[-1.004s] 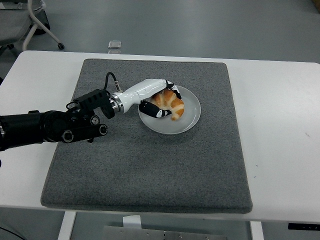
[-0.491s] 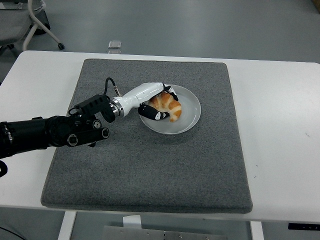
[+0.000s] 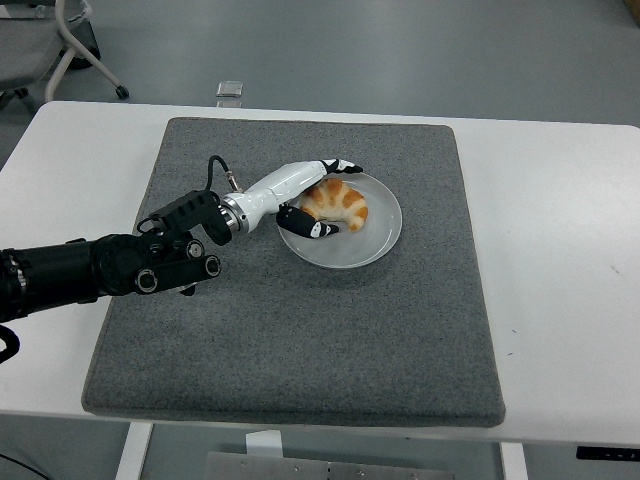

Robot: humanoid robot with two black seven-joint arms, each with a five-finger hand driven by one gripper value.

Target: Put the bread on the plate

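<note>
Bread point(image 3: 337, 205), a golden croissant, lies on the plate point(image 3: 385, 240), toward its left half, curved side up. Task looks essentially complete, only letting go and pulling away left.

Near to far: white table point(image 3: 560, 300) with its front edge at the bottom, bare on both sides. Big grey mat point(image 3: 300, 340) covers most of the middle, probably to stop things sliding. Nothing on the front half of the mat.

Left arm point(image 3: 90, 270) comes in from the left edge, black, low over the mat, angled up and right toward the plate. Wrist goes white, and the left hand point(image 3: 300, 195) sits at the plate's left rim. Fingers are spread apart, not clamped: thumb tip point(image 3: 318, 229) reaches in below the croissant, the other fingertips point(image 3: 345, 166) stretch out past its far side. Croissant sits between them, so the hand brackets it loosely. Can't tell for sure if any finger touches the crust, but it doesn't read as a grip. Open spread makes sense for a release without dragging the bread off.

Plate is pale, round, shallow, on the upper middle of the mat, well inside its edges. Right edge of the plate is bare.

Right arm not visible.

Beyond the table: grey floor, a small object point(image 3: 229, 90) by the far edge, chair legs point(image 3: 75, 50) top left.
</note>
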